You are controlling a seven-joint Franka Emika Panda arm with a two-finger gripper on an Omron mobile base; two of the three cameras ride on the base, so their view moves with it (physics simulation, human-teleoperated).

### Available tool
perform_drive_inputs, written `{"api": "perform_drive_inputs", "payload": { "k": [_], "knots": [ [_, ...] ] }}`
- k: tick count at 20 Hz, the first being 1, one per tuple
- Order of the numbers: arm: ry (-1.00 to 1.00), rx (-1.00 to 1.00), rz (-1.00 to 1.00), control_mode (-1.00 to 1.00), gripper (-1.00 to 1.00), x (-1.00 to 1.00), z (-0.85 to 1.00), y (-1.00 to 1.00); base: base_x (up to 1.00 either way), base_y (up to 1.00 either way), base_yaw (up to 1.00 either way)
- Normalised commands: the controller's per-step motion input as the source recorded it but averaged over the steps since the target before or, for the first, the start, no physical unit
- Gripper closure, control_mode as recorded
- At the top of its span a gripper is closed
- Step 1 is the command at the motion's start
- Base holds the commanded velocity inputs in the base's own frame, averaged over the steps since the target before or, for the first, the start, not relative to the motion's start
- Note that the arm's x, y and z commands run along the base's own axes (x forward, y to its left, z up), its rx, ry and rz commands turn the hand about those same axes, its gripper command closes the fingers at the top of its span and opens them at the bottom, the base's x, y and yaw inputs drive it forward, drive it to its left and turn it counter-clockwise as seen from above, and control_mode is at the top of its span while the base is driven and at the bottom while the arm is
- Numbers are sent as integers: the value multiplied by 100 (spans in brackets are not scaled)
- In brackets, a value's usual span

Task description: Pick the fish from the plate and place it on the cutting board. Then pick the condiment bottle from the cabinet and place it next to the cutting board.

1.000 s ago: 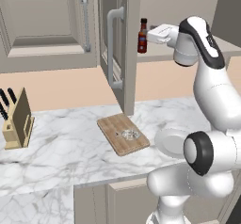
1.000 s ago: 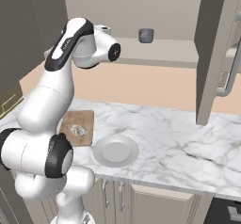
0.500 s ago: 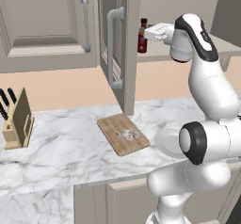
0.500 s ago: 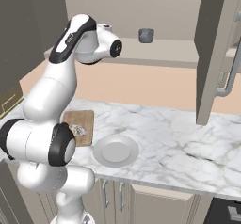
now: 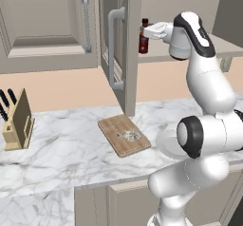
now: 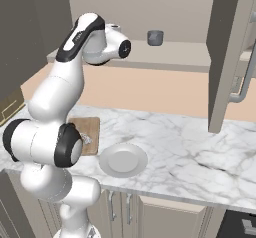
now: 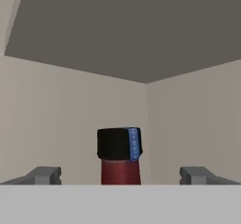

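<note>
A white robot arm reaches up into an open wall cabinet (image 5: 118, 54). Its gripper (image 7: 120, 175) is spread wide, with one finger (image 7: 44, 175) on each side of a small dark-red bottle (image 5: 143, 38) that stands upright on the cabinet shelf (image 6: 190, 57). The black cap sits centred between the fingers, a clear gap on both sides, nothing pinched. Far below the gripper, on the marble counter (image 5: 61, 144), a small silvery fish (image 5: 128, 135) lies on a wooden cutting board (image 5: 114, 127). A white plate (image 6: 123, 160) sits just beside the board.
</note>
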Motion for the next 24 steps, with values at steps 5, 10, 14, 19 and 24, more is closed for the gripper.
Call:
{"api": "perform_drive_inputs", "payload": {
  "k": [5, 10, 14, 19, 24],
  "knots": [
    [0, 0, 0, -100, -100, 10, 0, 0, 0, 0, 0],
    [0, 0, 0, -100, -100, 11, -2, 0, 0, 0, 0],
    [0, 0, 0, -100, -100, 12, -1, 0, 0, 0, 0],
    [0, 0, 0, -100, -100, 12, -2, 1, 0, 0, 0],
    [0, 0, 0, -100, -100, 14, -5, 2, 0, 0, 0]
  ]
}}
